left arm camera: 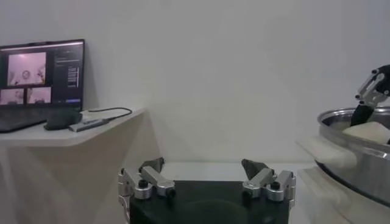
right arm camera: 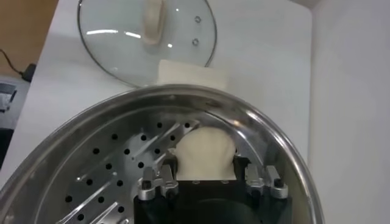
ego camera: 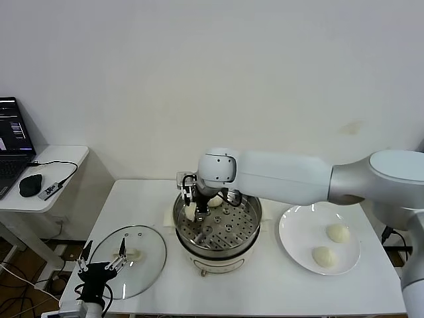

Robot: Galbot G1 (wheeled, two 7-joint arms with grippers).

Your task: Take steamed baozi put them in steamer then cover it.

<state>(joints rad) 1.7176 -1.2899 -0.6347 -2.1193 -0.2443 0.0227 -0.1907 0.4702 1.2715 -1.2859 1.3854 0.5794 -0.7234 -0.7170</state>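
Your right end effector (right arm camera: 204, 176) grips a baozi (right arm camera: 204, 152) inside the steamer (ego camera: 248, 218); lower it onto the tray gently before releasing. Left end effector (ego camera: 101, 264) waits released.

White table (ego camera: 265, 285), steamer (ego camera: 217, 228) at centre, glass cover (ego camera: 142, 265) left, white plate (ego camera: 298, 242) right

Steamer (ego camera: 217, 228) centre, cover (ego camera: 129, 258) left (flat), plate (ego camera: 298, 232) right
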